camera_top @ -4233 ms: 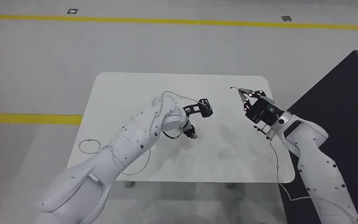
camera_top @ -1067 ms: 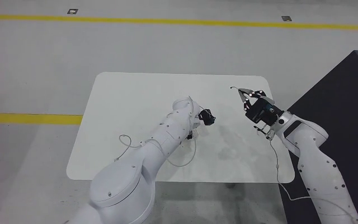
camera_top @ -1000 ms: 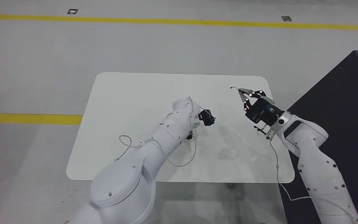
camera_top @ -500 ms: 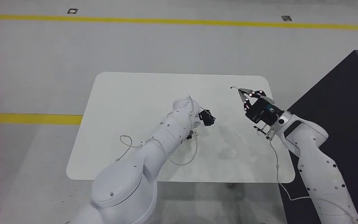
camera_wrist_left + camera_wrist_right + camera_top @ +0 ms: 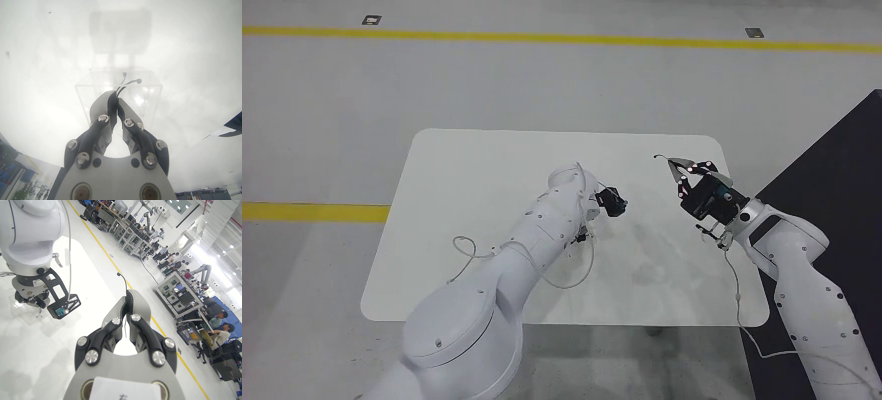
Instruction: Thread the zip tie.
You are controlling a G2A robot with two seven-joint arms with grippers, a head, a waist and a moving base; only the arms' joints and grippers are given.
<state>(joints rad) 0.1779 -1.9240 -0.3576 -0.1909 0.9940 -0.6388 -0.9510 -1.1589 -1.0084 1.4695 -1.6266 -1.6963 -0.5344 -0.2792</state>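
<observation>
The right end effector squeezed a thin black zip tie, head free for threading; the left end effector squeezed two black ties.

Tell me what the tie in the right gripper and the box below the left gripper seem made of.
Zip tie: probably thin black plastic, matt; it curves softly above the right gripper. Box: likely clear acrylic or similar, glossy; the table shows through its walls.

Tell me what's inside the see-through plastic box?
Two thin black zip ties show within the clear plastic box, pinched by the shut left gripper. Its fingers cover the box's near part, so anything there is hidden.
</observation>
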